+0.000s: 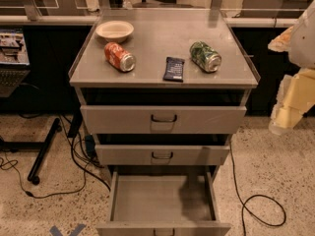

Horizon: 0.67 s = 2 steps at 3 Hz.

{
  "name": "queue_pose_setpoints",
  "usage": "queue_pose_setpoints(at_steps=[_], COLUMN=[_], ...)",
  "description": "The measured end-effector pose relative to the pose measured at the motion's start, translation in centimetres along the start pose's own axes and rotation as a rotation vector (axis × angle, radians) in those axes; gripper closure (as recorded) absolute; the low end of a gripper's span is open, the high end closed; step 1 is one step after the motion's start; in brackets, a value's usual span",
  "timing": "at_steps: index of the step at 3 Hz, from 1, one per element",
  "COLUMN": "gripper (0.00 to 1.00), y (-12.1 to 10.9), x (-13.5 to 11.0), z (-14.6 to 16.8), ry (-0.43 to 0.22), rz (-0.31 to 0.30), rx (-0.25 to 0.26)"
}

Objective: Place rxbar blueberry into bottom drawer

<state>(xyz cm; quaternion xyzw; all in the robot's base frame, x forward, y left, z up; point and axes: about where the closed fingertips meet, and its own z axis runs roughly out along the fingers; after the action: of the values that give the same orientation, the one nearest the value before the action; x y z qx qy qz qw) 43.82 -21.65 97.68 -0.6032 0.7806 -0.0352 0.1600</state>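
The rxbar blueberry (173,69) is a small flat dark navy bar lying on the grey cabinet top (157,38), near its front edge, between the two cans. The bottom drawer (162,200) is pulled out towards me and shows a plain grey interior with nothing in it; its dark handle (164,231) is at the lower frame edge. My gripper (290,104) hangs in the air at the far right, beyond the cabinet's right side, well apart from the bar and holding nothing.
A red can (119,56) lies on its side left of the bar and a green can (205,56) right of it. A white bowl (114,31) sits at the back left. The two upper drawers (163,119) are closed. Cables (261,205) run over the floor.
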Motion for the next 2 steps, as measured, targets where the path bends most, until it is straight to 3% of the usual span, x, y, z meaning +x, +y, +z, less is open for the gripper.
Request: queue_pose_setpoints(at_steps=[2], gripper=[0.0], y=[-0.24], x=[-0.15], z=[0.18], ry=[-0.027], rz=[0.016], rx=[0.012])
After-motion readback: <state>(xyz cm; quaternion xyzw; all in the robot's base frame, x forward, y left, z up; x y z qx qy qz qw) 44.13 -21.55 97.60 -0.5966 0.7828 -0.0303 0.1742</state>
